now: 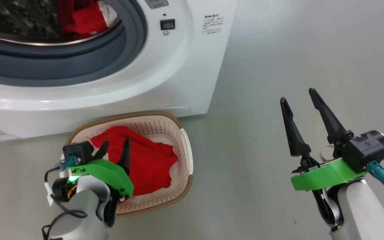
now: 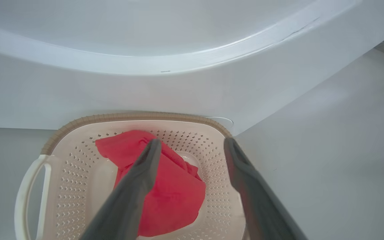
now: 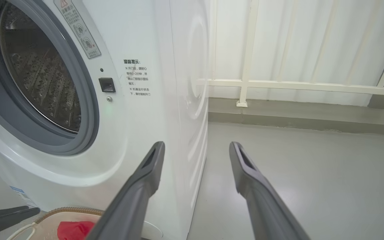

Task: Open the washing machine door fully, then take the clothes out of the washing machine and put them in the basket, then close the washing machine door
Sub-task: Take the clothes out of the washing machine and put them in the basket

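The left gripper (image 1: 116, 142) hangs over the basket (image 1: 152, 113), its jaws spread wide and empty, with one red garment (image 1: 152, 163) lying loose beneath them. The rest of the clothes (image 1: 85, 20) sit in the drum (image 1: 15, 23) of the washing machine (image 1: 178, 66), up and beyond those jaws. The right gripper (image 1: 297, 95), equally wide open and empty, stands well off over the floor (image 1: 262, 50), so the left arm looks nearer for the next reach.

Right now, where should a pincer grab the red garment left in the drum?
Probably the bunched top fold of the red fabric garment, coming straight in from the front over the grey rubber gasket: it lies heaped just behind the drum's lip.
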### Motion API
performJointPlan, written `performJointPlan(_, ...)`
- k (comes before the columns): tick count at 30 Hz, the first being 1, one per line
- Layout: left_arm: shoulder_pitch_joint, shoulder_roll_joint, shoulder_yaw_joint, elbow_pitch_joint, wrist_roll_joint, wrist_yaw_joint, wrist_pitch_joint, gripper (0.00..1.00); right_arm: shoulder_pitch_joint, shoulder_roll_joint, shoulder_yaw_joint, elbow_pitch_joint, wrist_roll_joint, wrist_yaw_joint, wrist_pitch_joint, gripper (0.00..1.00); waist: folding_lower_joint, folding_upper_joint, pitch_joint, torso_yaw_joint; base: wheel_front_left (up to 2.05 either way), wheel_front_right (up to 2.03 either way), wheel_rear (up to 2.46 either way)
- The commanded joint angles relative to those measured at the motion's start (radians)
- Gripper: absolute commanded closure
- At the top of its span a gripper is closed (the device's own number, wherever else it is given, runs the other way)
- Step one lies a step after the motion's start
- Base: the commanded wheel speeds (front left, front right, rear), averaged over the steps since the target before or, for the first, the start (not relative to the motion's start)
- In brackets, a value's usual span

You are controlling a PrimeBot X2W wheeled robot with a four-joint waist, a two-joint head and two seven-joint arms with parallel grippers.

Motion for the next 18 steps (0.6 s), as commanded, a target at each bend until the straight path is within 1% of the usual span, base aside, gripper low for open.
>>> performJointPlan(1,0.041,0.024,0.034,-0.062,0.008,-0.004,-0.013,0.0,0.02,0.001,0.009,-0.019,-0.007,0.005,-0.006,0.0,0.0,-0.0001,-0.053,0.024,0.0,0.0,0.0)
performJointPlan(3,0.076,0.027,0.045,-0.126,0.017,-0.009,-0.013,0.0,0.031,0.001,0.0,-0.017,-0.011,0.005,-0.006,0.0,0.0,-0.0001,-0.075,0.03,0.0,0.0,0.0)
performJointPlan(7,0.152,0.042,0.079,-0.259,0.055,0.0,-0.013,0.0,0.055,0.001,-0.011,-0.005,-0.015,0.005,-0.006,0.0,0.0,-0.0001,-0.123,0.038,0.0,0.0,0.0)
performJointPlan(12,0.253,0.055,0.124,-0.405,0.109,0.025,-0.013,0.0,0.088,0.001,-0.024,0.005,-0.018,0.005,-0.006,0.0,0.0,-0.0001,-0.184,0.041,0.0,0.0,0.0)
performJointPlan(18,0.335,0.066,0.167,-0.566,0.164,0.055,-0.013,0.0,0.118,0.001,-0.043,-0.005,-0.052,0.005,-0.006,0.0,0.0,-0.0001,-0.22,0.05,0.0,0.0,0.0)
